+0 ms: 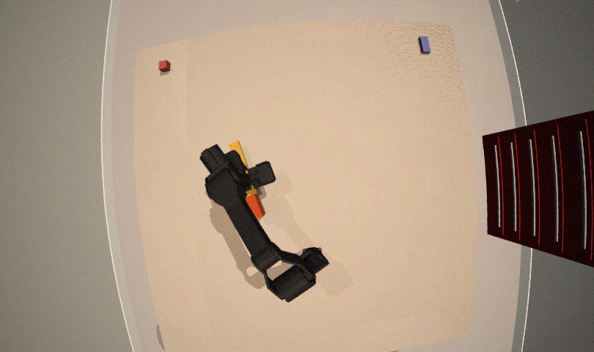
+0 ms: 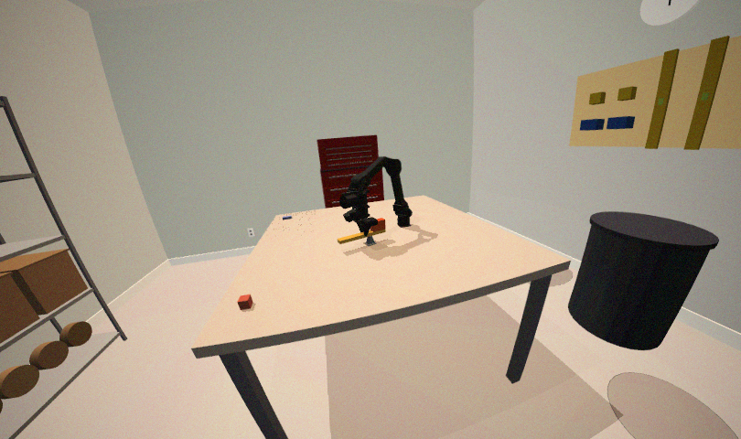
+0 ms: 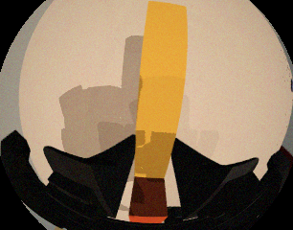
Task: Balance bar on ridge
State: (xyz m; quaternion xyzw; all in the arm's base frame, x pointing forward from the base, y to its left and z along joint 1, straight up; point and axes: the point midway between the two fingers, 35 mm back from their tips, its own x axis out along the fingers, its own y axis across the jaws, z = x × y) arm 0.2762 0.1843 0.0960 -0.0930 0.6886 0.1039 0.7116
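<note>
The bar is a long yellow strip (image 1: 235,148) (image 2: 352,237) (image 3: 161,71) with a heavier orange-red block (image 1: 255,205) (image 2: 381,222) at one end. My gripper (image 2: 367,225) (image 3: 154,141) is shut on the bar near that block end, and the arm hides the grip in the overhead view. The bar hangs roughly level just above the table (image 1: 356,174) (image 2: 363,294). A small dark ridge (image 2: 370,241) stands right under the gripper. I cannot tell whether the bar touches it. In the wrist view the yellow end points away from me.
A small red cube (image 1: 163,65) (image 2: 244,301) lies near one table corner and a blue block (image 1: 424,44) (image 2: 286,217) near another. The arm's base (image 1: 293,279) (image 2: 403,219) stands on the table. A dark red cabinet (image 1: 548,182) (image 2: 346,157) stands beyond the table's edge.
</note>
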